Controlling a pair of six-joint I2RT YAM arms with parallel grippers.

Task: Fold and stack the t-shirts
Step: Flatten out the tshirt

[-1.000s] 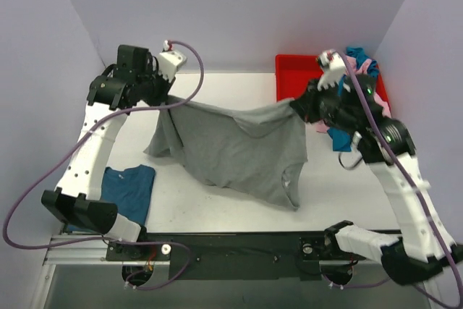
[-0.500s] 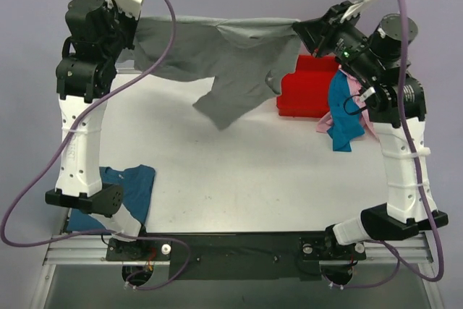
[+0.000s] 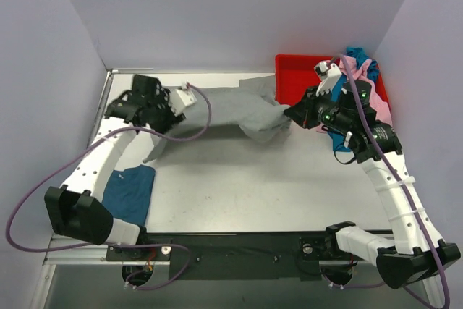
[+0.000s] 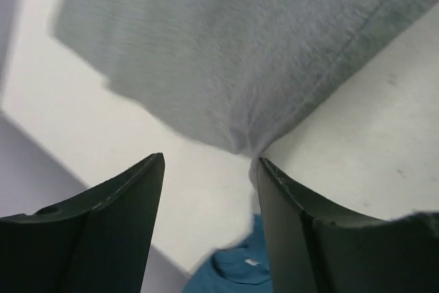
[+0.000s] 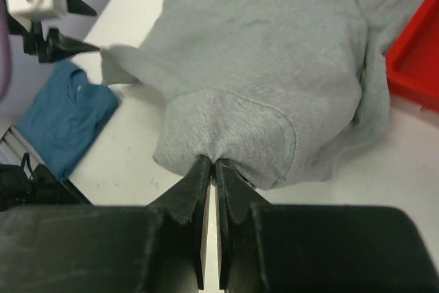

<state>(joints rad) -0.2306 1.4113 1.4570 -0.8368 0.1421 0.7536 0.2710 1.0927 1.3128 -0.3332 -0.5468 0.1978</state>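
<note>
A grey t-shirt [image 3: 231, 110] lies bunched across the back of the table. My right gripper [image 3: 291, 114] is shut on its right end, the cloth pinched between the fingertips [image 5: 210, 162]. At its left end my left gripper [image 3: 189, 100] stands open [image 4: 209, 159]; a peak of grey cloth [image 4: 240, 53] just touches the right fingertip and nothing is between the jaws. A folded teal-blue t-shirt [image 3: 130, 189] lies at the front left [image 4: 236, 272]. Pink [image 3: 385, 112] and blue [image 3: 340, 139] t-shirts spill from the bin behind my right arm.
The red plastic bin [image 3: 300, 77] stands at the back right, touching the grey shirt's edge [image 5: 418, 60]. Purple walls close the left, back and right. A purple cable [image 3: 166, 135] loops over the table beside the left arm.
Both arms swung the grey shirt up high, then brought it down onto the back of the table. The left gripper has opened and let go of its end.
</note>
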